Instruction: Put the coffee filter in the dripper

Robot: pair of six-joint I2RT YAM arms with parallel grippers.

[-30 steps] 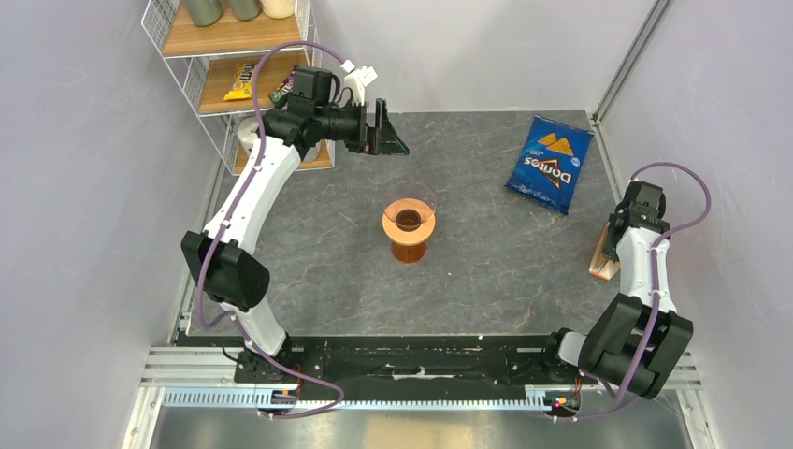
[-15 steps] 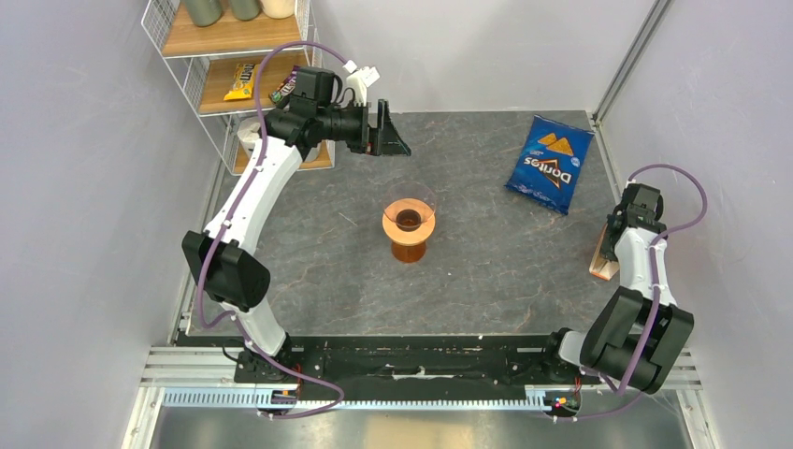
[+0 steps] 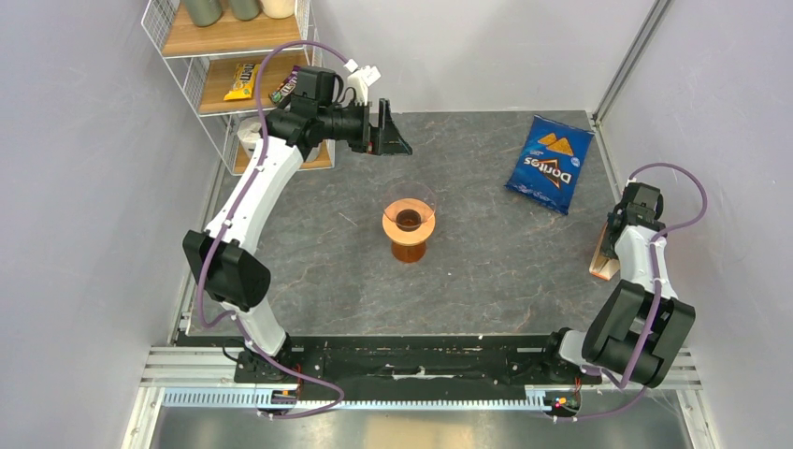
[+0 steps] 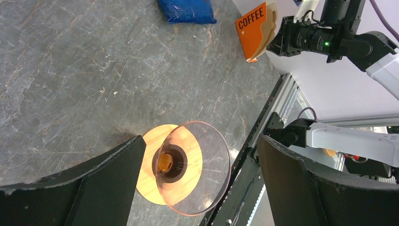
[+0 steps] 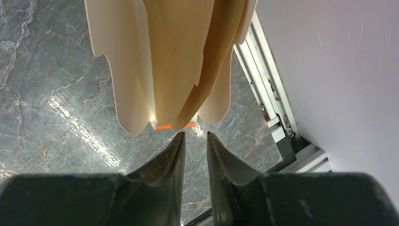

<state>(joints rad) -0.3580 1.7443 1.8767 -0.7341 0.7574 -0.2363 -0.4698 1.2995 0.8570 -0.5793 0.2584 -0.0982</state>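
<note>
Grey marbled table (image 3: 486, 281) carries everything: a blue bag (image 3: 550, 164) at the far right, an orange box (image 4: 251, 30) at the right edge, and the dripper (image 3: 409, 227) upright in the middle with no paper in its cone. The filter (image 5: 179, 56) stands with others in that box, well apart from the dripper. The right tool (image 5: 195, 135) sits just short of the papers' scalloped edges, its jaws a narrow slit with nothing between them. The left tool (image 4: 200, 140) hangs raised over the middle of the table, spread wide and holding nothing.

The step in hand looks to be picking one filter. To do it well, I judge the slit should slide over a single outer leaf rather than the bundle. It should then pinch near the edge and draw along the stack so the box does not tip.

Only the right wrist view shows the separate leaves and the jaw gap; from above the arm hides both. The left wrist view alone shows the box's "COFFEE" face.
</note>
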